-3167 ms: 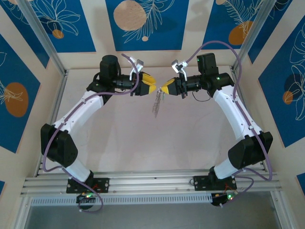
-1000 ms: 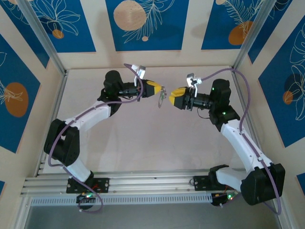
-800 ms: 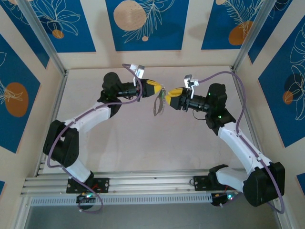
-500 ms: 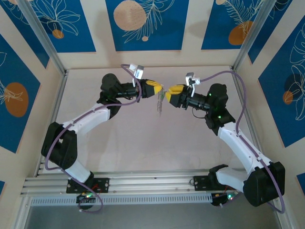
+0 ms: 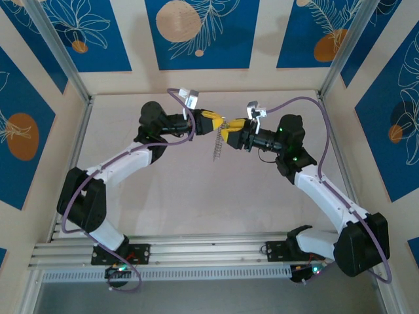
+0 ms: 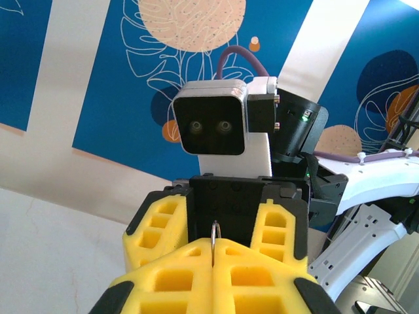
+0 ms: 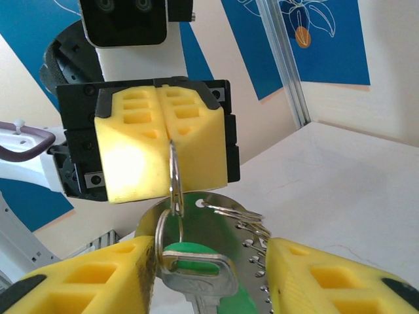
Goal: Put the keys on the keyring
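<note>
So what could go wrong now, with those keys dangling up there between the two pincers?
The left pincer pinches the thin keyring only by its edge, so it might slip and drop the keys onto the table. The right pincer stands open around the bunch; closing could snag the dangling chain or twist the ring loose.

My left gripper [image 5: 213, 123] and right gripper [image 5: 228, 129] stand nose to nose above the far middle of the table [image 5: 196, 203]. The keyring [image 7: 173, 176] bridges the slit between them and the keys [image 5: 217, 147] dangle just under it, so nothing passes between or straight beneath. A key and a round metal disc crowd the gap of my right fingers [image 7: 327, 278]. Bare table lies open on the near side between my left arm [image 5: 124, 163] and right arm [image 5: 327, 196], while the back wall [image 5: 203, 80] stands near behind and purple cables [image 5: 294, 101] arch over the wrists.
</note>
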